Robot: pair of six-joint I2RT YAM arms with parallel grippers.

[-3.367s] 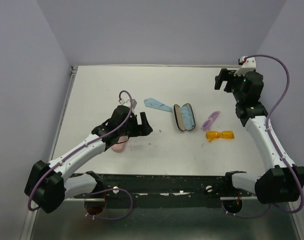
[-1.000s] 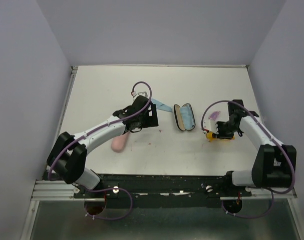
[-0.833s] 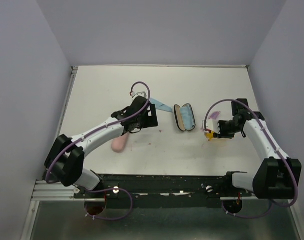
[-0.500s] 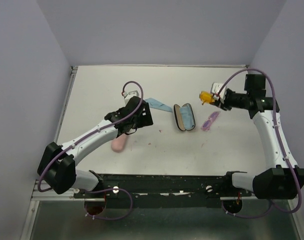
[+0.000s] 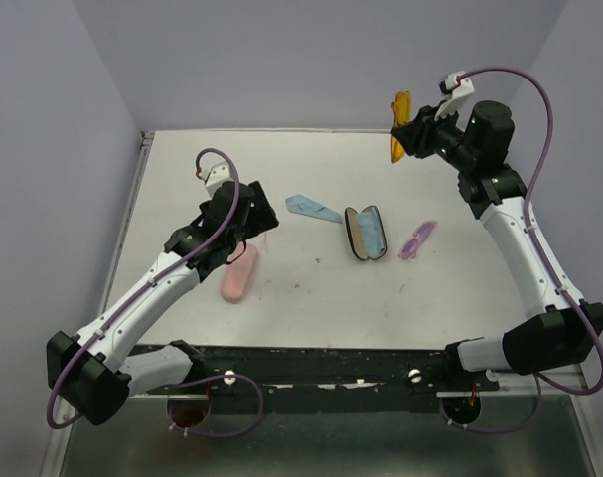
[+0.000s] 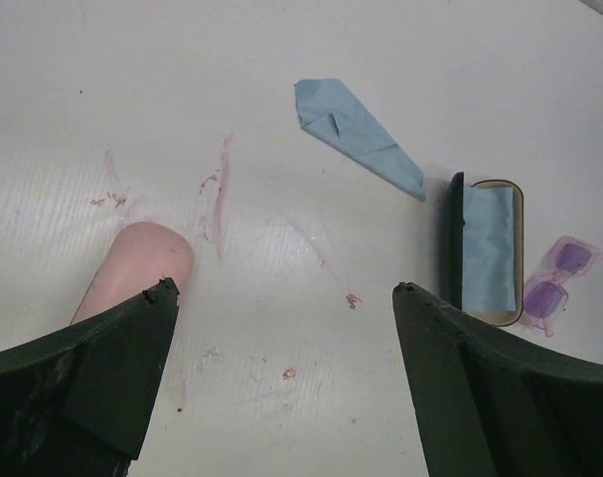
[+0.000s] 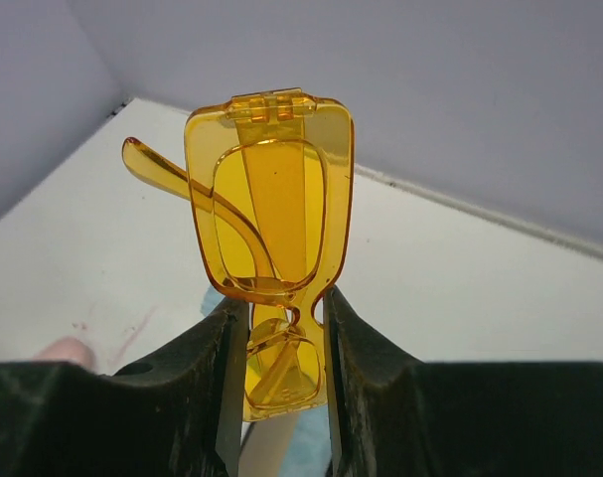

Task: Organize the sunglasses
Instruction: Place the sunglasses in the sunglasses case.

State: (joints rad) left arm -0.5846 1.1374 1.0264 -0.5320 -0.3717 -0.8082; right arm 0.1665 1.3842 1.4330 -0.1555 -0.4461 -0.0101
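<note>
My right gripper (image 5: 412, 136) is raised high over the table's far right and is shut on the orange sunglasses (image 5: 400, 126), folded and standing on end between the fingers (image 7: 271, 214). The pale pink-purple sunglasses (image 5: 417, 239) lie flat on the table, right of the open black case (image 5: 366, 233); the left wrist view catches them at its right edge (image 6: 553, 283). My left gripper (image 5: 255, 219) hovers open over bare table (image 6: 281, 298), between the pink case (image 5: 238, 274) and the black case (image 6: 486, 248), holding nothing.
A light blue cloth (image 5: 313, 208) lies folded left of the black case, and another lines that case's open half (image 6: 488, 246). The pink case (image 6: 132, 273) lies closed by my left finger. Walls enclose the table on three sides.
My right arm closed on the orange sunglasses on the table and lifted them up and back. My left arm drew back to the left, off the blue cloth.
</note>
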